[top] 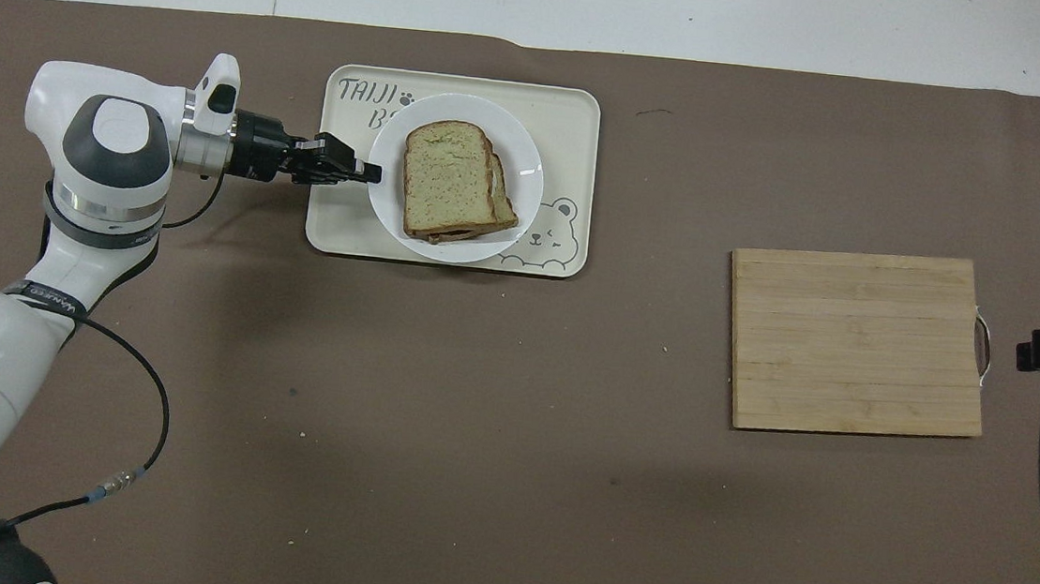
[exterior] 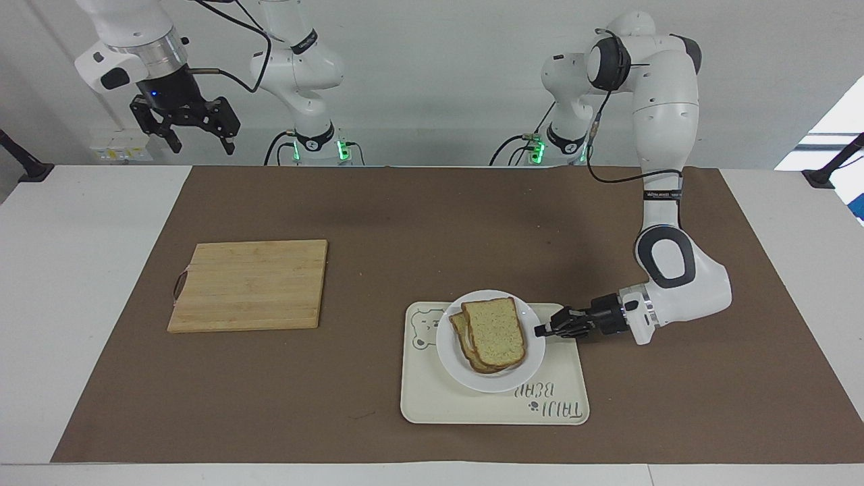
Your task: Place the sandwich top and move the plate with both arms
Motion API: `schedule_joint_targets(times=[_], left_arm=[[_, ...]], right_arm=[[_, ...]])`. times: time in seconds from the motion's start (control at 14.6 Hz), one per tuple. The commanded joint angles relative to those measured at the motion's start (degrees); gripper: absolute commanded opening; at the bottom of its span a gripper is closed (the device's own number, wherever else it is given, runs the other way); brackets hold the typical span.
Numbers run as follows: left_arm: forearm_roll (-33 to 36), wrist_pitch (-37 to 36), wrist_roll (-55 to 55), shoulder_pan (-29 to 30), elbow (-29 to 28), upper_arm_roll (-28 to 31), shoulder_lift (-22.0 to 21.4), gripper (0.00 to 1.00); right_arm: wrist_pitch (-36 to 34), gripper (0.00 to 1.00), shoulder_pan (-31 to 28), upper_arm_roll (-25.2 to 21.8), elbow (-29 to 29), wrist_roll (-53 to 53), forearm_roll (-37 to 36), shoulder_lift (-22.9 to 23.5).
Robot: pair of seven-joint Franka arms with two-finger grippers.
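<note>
The small white plate (exterior: 452, 347) (top: 530, 175) is over the cream bear tray (exterior: 560, 378) (top: 573, 118). The sandwich top (exterior: 495, 331) (top: 443, 177), a speckled bread slice, lies on the stacked sandwich on the plate. My left gripper (exterior: 540, 330) (top: 370, 172) lies flat and is shut on the plate's rim at the edge toward the left arm's end of the table. My right gripper (exterior: 196, 131) is open and empty, held high above the right arm's end of the table; the right arm waits.
A bamboo cutting board (exterior: 250, 285) (top: 857, 342) lies on the brown mat toward the right arm's end. The mat (exterior: 378, 216) covers most of the white table.
</note>
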Motion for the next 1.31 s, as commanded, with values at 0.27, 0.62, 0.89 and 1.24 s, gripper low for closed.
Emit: schedule_joint_targets(times=[0.27, 0.62, 0.89, 1.24], left_arm=[[5.72, 0.48, -3.93, 0.26, 1.33, -0.28, 0.15, 0.99], [11.08, -0.83, -4.82, 3.95, 0.1, 0.17, -3.17, 1.0], [21.95, 0.13, -16.04, 2.99, 0.44, 0.17, -8.54, 1.0], [36.99, 0.05, -25.73, 2.02, 0.45, 0.08, -14.16, 1.0]], right_arm=[[0.61, 1.0, -0.57, 0.41, -0.14, 0.25, 0.37, -0.14], [0.61, 1.0, -0.57, 0.41, -0.14, 0.25, 0.37, -0.14], [0.61, 1.0, -0.57, 0.41, -0.14, 0.17, 0.37, -0.14], [0.61, 1.0, -0.57, 0.41, -0.14, 0.25, 0.37, -0.22]])
